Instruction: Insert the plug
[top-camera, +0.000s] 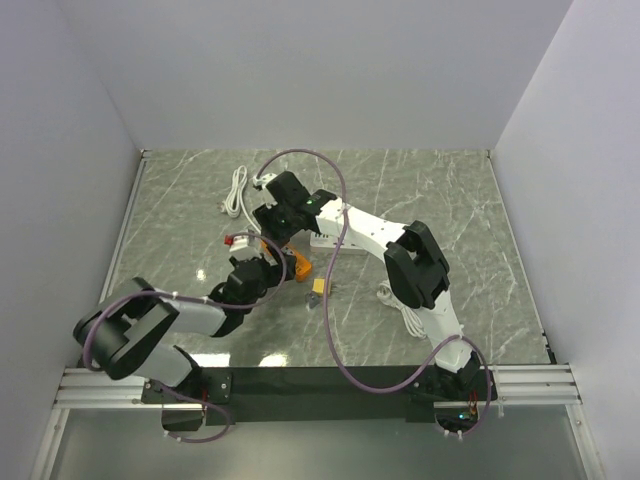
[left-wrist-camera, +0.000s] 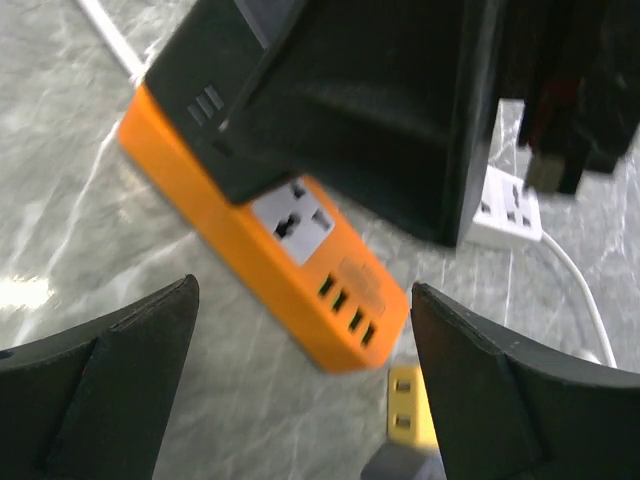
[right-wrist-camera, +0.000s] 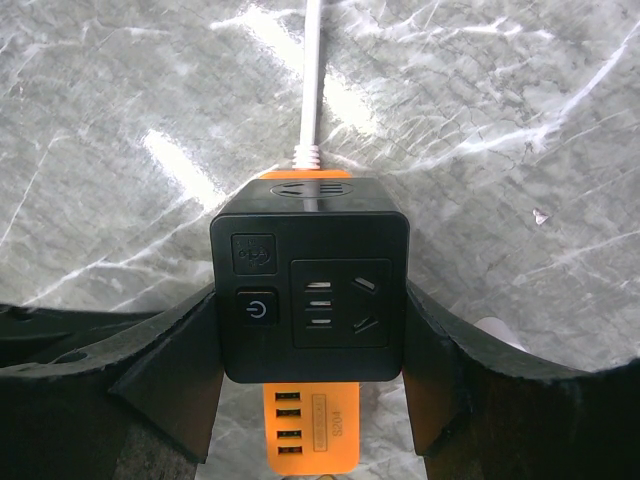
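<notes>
Right wrist cam: R gripper (right-wrist-camera: 310, 340) is clamping black cube adapter (right-wrist-camera: 309, 270) by both sides, over far part of orange pwr strip (right-wrist-camera: 312, 430). Strip's white cord (right-wrist-camera: 311, 70) is running far. Can't tell if cube is seated. Left wrist cam: L gripper (left-wrist-camera: 303, 300) is hanging spread wide, nothing betw. fingers, above strip's near end.

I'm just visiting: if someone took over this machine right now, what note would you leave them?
Left gripper: open, empty, above the orange power strip.
Right gripper: shut on the black socket cube, held over the strip's corded end.
Done: cube brought to the strip.
Left: cannot tell if it is pushed home; check, press down if needed, then release.
</notes>
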